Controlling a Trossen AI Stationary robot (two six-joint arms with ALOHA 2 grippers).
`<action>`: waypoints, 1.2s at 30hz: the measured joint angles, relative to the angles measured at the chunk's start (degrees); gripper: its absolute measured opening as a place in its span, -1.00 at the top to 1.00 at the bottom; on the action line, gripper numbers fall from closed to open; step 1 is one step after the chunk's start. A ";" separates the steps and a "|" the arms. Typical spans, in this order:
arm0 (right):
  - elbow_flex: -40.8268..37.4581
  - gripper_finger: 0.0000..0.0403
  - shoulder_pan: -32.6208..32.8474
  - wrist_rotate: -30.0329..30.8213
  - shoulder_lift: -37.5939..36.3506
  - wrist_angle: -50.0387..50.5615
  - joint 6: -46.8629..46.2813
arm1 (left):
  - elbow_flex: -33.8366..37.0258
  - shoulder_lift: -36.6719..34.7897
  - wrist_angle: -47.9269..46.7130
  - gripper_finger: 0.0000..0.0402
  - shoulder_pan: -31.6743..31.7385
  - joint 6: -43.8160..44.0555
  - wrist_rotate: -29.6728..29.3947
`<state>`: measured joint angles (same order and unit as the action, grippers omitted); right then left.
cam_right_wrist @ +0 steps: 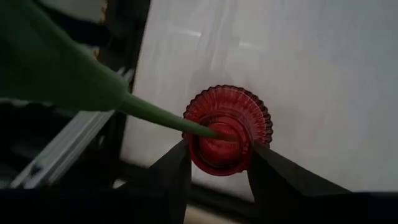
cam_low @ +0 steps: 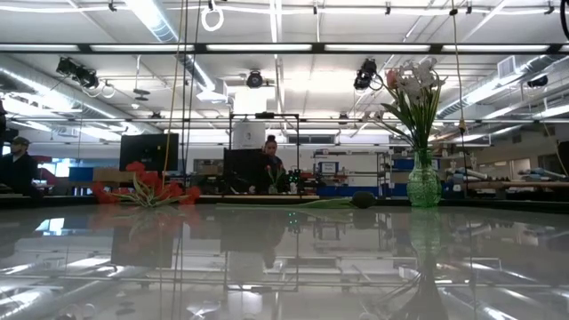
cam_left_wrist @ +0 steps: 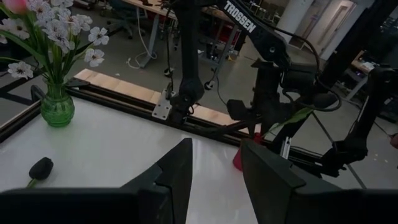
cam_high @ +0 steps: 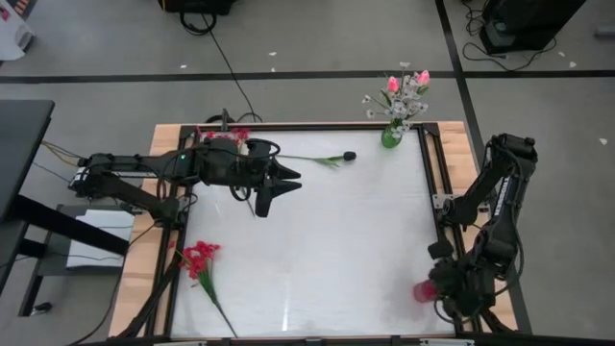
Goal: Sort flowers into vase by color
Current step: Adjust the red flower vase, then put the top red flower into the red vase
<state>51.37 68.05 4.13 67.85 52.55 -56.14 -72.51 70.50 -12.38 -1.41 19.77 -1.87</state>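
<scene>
A small red vase (cam_right_wrist: 230,124) with a fluted rim is above the table's near right corner (cam_high: 423,291). A green stem (cam_right_wrist: 155,115) sticks into its mouth. My right gripper (cam_right_wrist: 219,155) points steeply down over it, a finger on each side of the vase. My left gripper (cam_high: 283,183) hangs open above the table's far left part with nothing between its fingers (cam_left_wrist: 217,168). A green vase (cam_high: 392,135) at the far edge holds white and pink flowers. A dark-budded flower (cam_high: 348,156) lies flat on the table beside it. Red flowers (cam_high: 200,258) lie at the near left. My right gripper comes from above, slanting down. Its fingertips (cam_right_wrist: 186,152) stand close against two opposite sides of the red vase. I cannot tell whether they touch it. The vase is off the table.
More red flowers (cam_high: 226,135) lie at the far left edge behind my left arm. A dark frame rail (cam_high: 432,173) runs along the table's right side, close to the red vase. The white middle of the table (cam_high: 336,240) has nothing on it.
</scene>
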 joint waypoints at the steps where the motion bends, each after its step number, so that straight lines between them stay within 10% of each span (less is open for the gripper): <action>1: -0.04 0.22 -0.44 0.84 -0.02 -0.14 0.00 | 0.00 0.00 -0.01 0.30 0.00 0.00 0.00; 28: -0.04 0.21 -24.59 3.37 0.50 -6.27 12.27 | 0.00 0.00 -3.02 0.30 -0.44 -0.87 -0.02; 36: -0.04 -0.07 -24.65 0.29 -3.41 -6.25 9.43 | -0.02 0.00 -4.24 0.30 -0.44 -0.87 -0.02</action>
<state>51.33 43.40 4.42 64.44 46.30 -46.70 -72.53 70.50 -16.62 -1.85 18.90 -1.89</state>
